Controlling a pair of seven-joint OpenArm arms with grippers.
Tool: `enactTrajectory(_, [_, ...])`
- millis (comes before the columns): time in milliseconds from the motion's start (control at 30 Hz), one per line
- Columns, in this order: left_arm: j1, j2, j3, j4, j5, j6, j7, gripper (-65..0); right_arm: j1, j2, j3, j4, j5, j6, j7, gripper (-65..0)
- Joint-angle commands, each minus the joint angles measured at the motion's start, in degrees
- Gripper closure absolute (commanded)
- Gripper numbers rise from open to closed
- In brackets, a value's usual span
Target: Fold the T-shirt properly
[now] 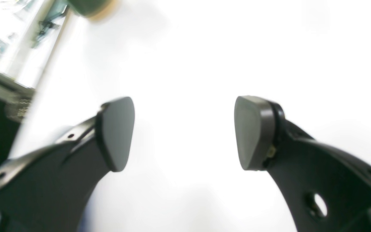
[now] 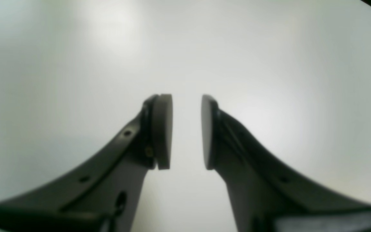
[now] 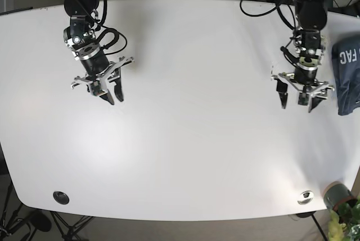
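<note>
Fingers on our left gripper (image 3: 299, 99) spread wide and those on our right gripper (image 3: 109, 90) stand narrowly parted, both empty above the white table (image 3: 191, 111). The navy T-shirt (image 3: 347, 75) lies just outboard of the left fingers at the table's edge. We judge folding done: next we must draw back from it, with open tabletop between the grippers.
</note>
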Motion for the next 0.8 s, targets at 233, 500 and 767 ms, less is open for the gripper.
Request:
enactTrajectory(233, [7.7,9.4,1.9,10.9,2.2,0.4,-1.7,-43.9,-4.8,0.2,6.7,0.5,1.2,0.64,6.2,-14.4])
enactTrajectory(500, [14.8,13.9,4.4,14.6,2.2,0.6,-1.7,-43.9,-12.2,0.2,7.2,5.6,1.5,0.73,6.2,-14.4])
enactTrajectory(767, [24.7,15.8,4.4,19.1,1.8,0.5,-1.3,-43.9,-21.3,0.3,7.2,10.0,9.7,0.73,6.1,-14.4])
